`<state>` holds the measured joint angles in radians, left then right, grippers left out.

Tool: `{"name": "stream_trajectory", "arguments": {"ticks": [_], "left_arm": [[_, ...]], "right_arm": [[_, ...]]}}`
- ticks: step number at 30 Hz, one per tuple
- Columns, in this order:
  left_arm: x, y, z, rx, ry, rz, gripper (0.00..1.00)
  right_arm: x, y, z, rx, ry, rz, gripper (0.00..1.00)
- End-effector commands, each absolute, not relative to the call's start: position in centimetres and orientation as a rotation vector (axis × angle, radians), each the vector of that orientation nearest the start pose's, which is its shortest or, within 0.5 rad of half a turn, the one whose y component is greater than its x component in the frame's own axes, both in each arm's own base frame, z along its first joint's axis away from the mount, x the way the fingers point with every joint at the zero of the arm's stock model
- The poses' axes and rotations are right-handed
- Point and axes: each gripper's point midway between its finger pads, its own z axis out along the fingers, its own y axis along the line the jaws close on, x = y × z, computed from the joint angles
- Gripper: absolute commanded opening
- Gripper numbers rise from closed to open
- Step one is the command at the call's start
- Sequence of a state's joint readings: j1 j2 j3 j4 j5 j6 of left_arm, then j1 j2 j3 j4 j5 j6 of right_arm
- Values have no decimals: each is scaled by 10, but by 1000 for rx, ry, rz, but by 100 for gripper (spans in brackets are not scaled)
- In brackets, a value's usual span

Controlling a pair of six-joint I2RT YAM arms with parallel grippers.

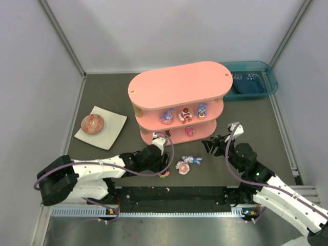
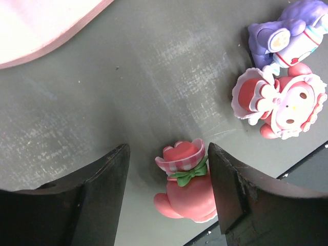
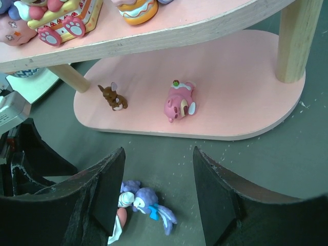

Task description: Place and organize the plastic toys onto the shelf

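The pink three-tier shelf (image 1: 177,84) stands mid-table. Three plastic toys (image 1: 185,116) sit on its middle tier. On the bottom tier (image 3: 241,92) are a pink toy (image 3: 179,102) and a tiny brown one (image 3: 114,97). My left gripper (image 2: 168,148) is low over the table, open, straddling a pink toy with a gingham hat and green bow (image 2: 187,184). Its right finger (image 2: 230,179) touches that toy; the left finger stands apart. A purple toy (image 2: 287,31) and a pink-white bunny toy (image 2: 282,102) lie beside it. My right gripper (image 3: 159,154) hovers open in front of the shelf, the purple toy (image 3: 146,200) below its left finger.
A white square plate (image 1: 110,134) with a speckled brown-red ball (image 1: 93,123) lies left of the shelf. A teal bin (image 1: 251,84) stands at the back right. Grey walls close in the table, and a black rail (image 1: 174,195) runs along the near edge.
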<state>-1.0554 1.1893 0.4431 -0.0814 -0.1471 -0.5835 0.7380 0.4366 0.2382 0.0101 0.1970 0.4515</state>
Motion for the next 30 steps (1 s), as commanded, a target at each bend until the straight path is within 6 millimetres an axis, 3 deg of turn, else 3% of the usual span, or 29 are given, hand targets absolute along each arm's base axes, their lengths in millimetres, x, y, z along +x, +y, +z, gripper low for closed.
{"name": "stream_trajectory", "arguments": {"ticks": [1, 19, 23, 27, 30], "left_arm": [[153, -264, 43, 545, 2343, -615, 66], [143, -273, 33, 622, 2381, -664, 32], [141, -277, 37, 616, 2373, -704, 20], [137, -279, 38, 600, 2377, -742, 0], [133, -280, 40, 594, 2384, -775, 0]], "right_arm": [[209, 174, 161, -108, 1772, 727, 56], [206, 165, 164, -132, 1767, 681, 56], [206, 166, 168, -146, 1759, 683, 56], [203, 170, 170, -193, 1744, 692, 56], [198, 174, 175, -261, 1716, 680, 56]]}}
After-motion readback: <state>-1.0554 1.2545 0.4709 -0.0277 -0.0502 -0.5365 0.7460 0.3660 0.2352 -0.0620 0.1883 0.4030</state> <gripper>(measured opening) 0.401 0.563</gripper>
